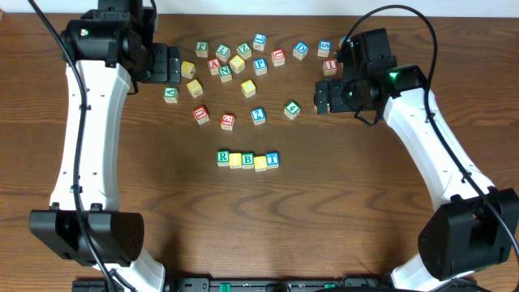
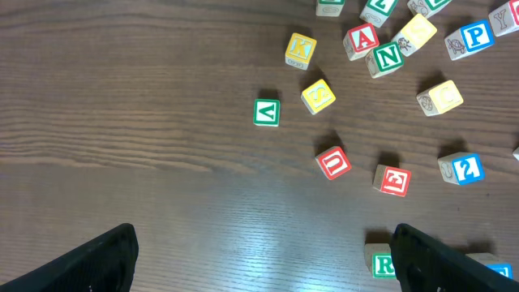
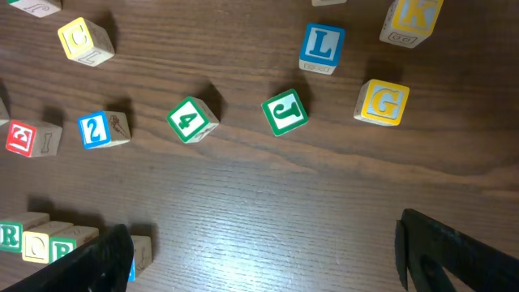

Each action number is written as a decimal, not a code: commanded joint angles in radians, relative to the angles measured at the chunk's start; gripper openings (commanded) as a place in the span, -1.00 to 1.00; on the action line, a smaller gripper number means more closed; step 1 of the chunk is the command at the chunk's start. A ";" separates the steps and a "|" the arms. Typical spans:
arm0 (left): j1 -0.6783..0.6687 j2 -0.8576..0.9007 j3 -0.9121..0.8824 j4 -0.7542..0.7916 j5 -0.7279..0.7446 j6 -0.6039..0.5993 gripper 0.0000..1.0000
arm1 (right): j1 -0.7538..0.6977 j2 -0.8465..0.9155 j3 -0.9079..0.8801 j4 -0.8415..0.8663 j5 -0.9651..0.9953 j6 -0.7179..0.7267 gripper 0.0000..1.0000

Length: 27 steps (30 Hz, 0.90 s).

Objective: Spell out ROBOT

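Row of coloured wooden letter blocks (image 1: 248, 160) seemingly spells ROBOT; left gripper (image 2: 263, 247) and right gripper (image 3: 263, 247) gape empty; perhaps only straightening remains.

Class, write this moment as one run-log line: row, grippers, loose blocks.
block row: R first, T last | left gripper: open, empty | right gripper: open, empty | loose blocks: scattered apart from row

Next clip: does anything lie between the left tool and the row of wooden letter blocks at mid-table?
Yes. Seen from overhead, a yellow wooden block, a red wooden U block and a red wooden E block lie loose between the open left tool and the row of wooden letter blocks.
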 commanded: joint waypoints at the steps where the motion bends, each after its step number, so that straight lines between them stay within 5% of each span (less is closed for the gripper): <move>1: 0.001 0.003 -0.002 -0.003 -0.005 0.009 0.95 | 0.000 -0.013 0.014 -0.003 0.011 -0.008 0.99; 12: 0.001 0.003 -0.002 -0.003 -0.005 0.009 0.96 | -0.012 -0.234 -0.004 -0.001 0.019 -0.008 0.99; 15: 0.001 0.003 -0.002 -0.003 -0.005 0.009 0.96 | -0.074 -0.349 -0.087 0.133 0.019 -0.007 0.99; 20: 0.001 0.003 -0.002 -0.003 -0.005 0.009 0.95 | -0.214 -0.640 -0.417 0.439 0.019 -0.008 0.99; 27: 0.001 0.003 -0.002 -0.003 -0.005 0.009 0.96 | -0.328 -1.066 -0.824 0.443 0.042 -0.008 0.99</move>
